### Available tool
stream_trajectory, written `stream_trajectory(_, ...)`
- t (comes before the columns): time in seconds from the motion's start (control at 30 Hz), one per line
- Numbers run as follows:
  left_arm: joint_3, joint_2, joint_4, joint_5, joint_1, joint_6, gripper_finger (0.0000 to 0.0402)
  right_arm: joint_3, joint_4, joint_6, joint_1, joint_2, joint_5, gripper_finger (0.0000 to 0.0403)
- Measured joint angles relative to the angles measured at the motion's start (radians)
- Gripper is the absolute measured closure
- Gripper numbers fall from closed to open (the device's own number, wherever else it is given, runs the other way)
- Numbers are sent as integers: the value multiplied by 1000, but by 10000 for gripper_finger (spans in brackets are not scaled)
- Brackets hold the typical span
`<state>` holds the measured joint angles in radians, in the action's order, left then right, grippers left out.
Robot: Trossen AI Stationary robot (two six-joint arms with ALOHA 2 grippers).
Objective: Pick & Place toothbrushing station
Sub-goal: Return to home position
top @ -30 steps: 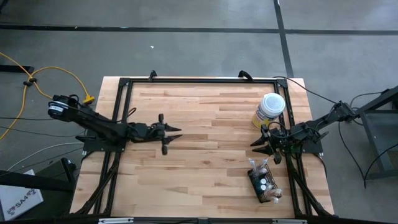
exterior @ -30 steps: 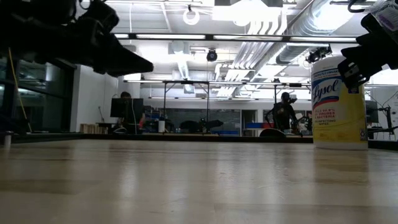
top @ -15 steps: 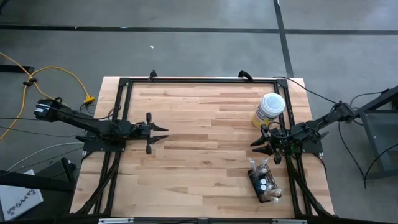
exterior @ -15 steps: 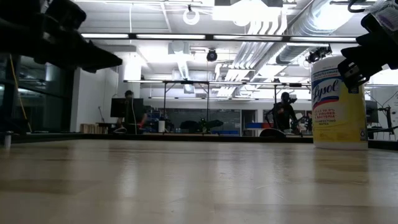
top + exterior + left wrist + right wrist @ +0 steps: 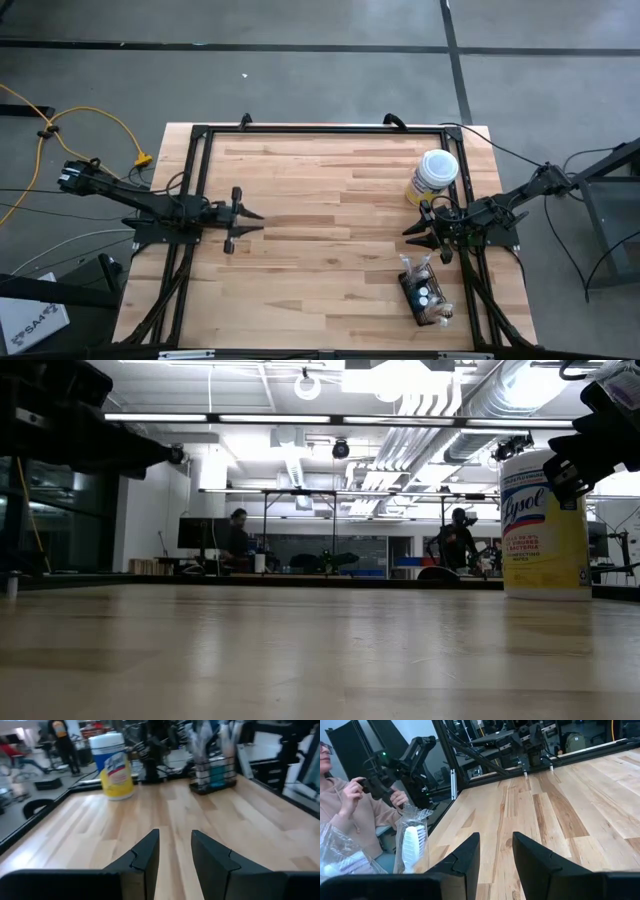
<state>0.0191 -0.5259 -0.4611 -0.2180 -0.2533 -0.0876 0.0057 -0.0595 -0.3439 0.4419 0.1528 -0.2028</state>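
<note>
High view puts the loaded mesh basket (image 5: 424, 293) just beside my right pincer (image 5: 410, 229), fingers apart as on the far-off left pincer (image 5: 256, 220); I judge it light, stiff, tip-prone, best gripped by its wire rim.

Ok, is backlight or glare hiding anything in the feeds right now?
Low view: ceiling lights backlight the arms, so the left gripper and right gripper are bare silhouettes; the yellow canister is well lit. High view: even light, faint shadows on the table. Left wrist view: no glare over the mesh basket.
</note>
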Motion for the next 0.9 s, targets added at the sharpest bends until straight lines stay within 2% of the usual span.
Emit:
stream_trajectory(0.1,-1,2,15,31,3,-3,293,0,0,0,0,0,0,295)
stream_trajectory(0.33,-3,39,104,30,56,4,293,0,0,0,0,0,0,295)
stream_trajectory(0.63,-4,201,276,111,110,12,293,0,0,0,0,0,0,295)
stream_trajectory(0.9,-5,349,450,119,116,24,293,0,0,0,0,0,0,295)
